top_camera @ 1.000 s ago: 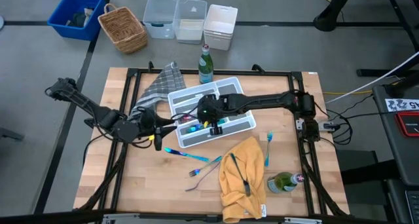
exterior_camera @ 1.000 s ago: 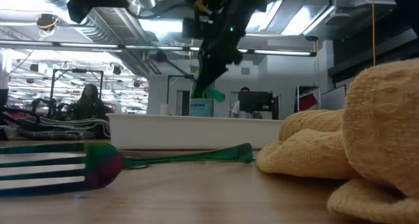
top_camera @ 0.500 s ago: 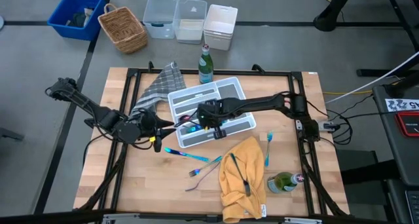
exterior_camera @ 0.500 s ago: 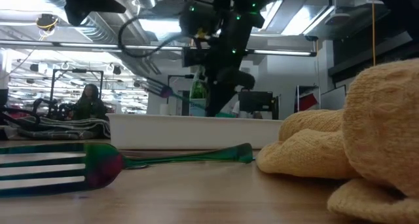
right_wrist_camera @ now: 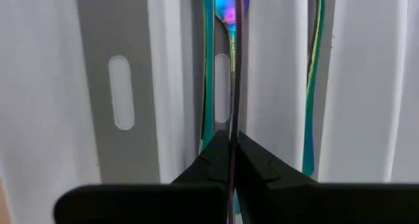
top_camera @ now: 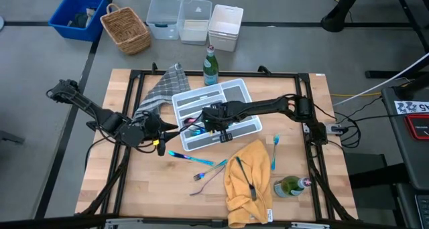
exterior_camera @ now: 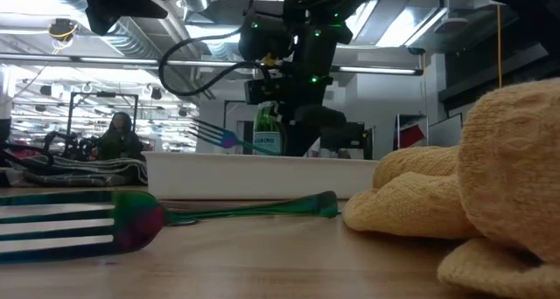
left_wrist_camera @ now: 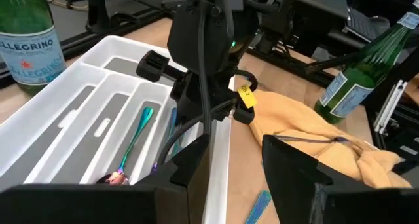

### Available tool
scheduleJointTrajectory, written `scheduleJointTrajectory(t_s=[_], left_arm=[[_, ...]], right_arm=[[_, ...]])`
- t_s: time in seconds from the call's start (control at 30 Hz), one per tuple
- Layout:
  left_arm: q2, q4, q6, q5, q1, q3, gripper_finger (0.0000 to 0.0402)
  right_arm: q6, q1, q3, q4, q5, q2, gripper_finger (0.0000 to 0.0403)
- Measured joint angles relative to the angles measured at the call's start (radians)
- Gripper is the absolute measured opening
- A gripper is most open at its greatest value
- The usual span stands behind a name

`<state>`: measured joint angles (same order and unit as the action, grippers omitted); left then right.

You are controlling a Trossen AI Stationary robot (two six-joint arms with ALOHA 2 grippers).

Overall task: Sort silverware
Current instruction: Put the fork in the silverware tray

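Right claw (top_camera: 203, 122) now lower over white tray (top_camera: 251, 126), pinching a fork (exterior_camera: 210, 135), left claw (top_camera: 161, 127) part open, waiting beside.

Both arms matte black, jointed links, loose black cables; right tool (left_wrist_camera: 216, 112) wears a yellow tag, green status lights.

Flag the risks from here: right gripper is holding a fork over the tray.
1. The right gripper pinches the fork by its thin handle, tines sticking out sideways above the white tray; it could swivel or slip on release and land across a divider.
2. The slot below already holds an iridescent utensil, so the fork may stack on it or bounce out.
3. The left gripper waits open near the tray's edge; the arms are close and could clash.
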<state>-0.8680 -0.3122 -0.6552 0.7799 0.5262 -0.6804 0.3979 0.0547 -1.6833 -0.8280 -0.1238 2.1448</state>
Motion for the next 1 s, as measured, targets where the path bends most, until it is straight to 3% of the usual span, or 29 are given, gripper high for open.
scheduleJointTrajectory(t_s=[0.23, 0.4, 0.6, 0.8, 1.0], left_arm=[[0.000, 0.000, 0.000, -0.001, 0.000, 0.000, 0.0127], [0.000, 0.000, 0.000, -0.032, 0.000, 0.000, 0.0127], [0.000, 0.001, 0.000, -0.092, 0.000, 0.000, 0.0127], [0.000, 0.000, 0.022, -0.148, 0.000, 0.000, 0.0127], [0.000, 0.000, 0.037, -0.178, 0.000, 0.000, 0.0127]], right_arm=[[-0.005, 0.000, 0.000, 0.004, -0.005, 0.000, 0.0017], [-0.007, 0.000, 0.000, 0.004, -0.008, 0.000, 0.0053], [-0.008, 0.000, 0.000, 0.003, -0.092, 0.000, 0.0088], [-0.009, -0.003, -0.001, -0.002, -0.125, -0.005, 0.0092], [-0.109, -0.010, -0.078, -0.076, -0.117, -0.005, 0.0092]])
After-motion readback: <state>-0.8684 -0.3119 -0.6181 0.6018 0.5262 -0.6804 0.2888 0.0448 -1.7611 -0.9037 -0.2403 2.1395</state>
